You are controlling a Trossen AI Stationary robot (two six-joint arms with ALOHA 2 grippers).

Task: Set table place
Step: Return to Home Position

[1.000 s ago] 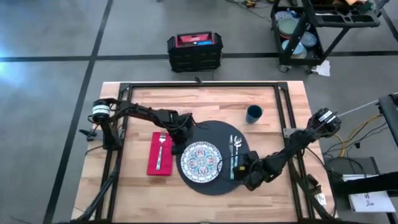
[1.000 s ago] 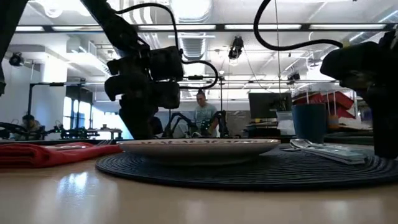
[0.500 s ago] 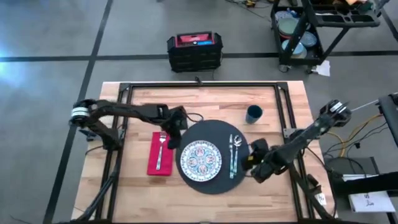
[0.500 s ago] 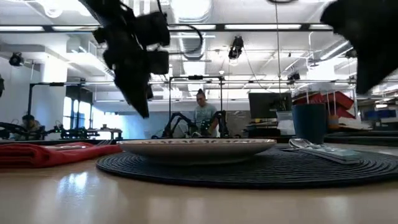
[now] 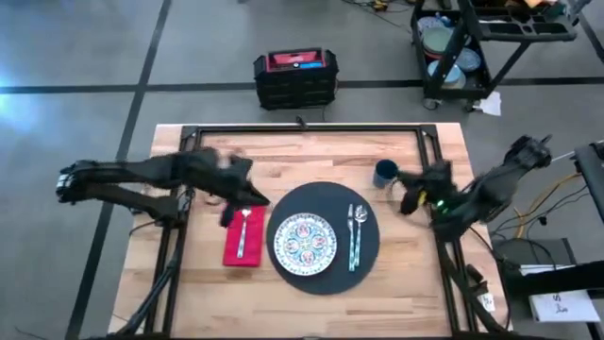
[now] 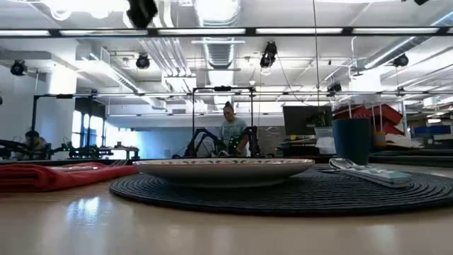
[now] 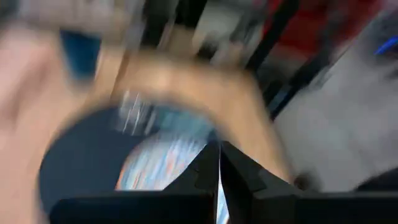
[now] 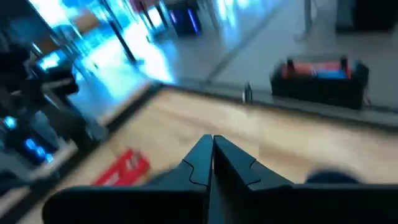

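Wooden table lies below left gripper and right gripper (both pinched together, empty).

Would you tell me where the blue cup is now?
In the high view the cup stands on the table's right side, just beyond the mat's upper-right edge, past the spoon.

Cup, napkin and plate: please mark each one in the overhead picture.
cup point(image 5: 384, 173), high view, on its dark blue open top.
napkin point(image 5: 231, 247), high view, on a bare part of the red cloth.
plate point(image 5: 306, 244), high view, on its patterned middle.
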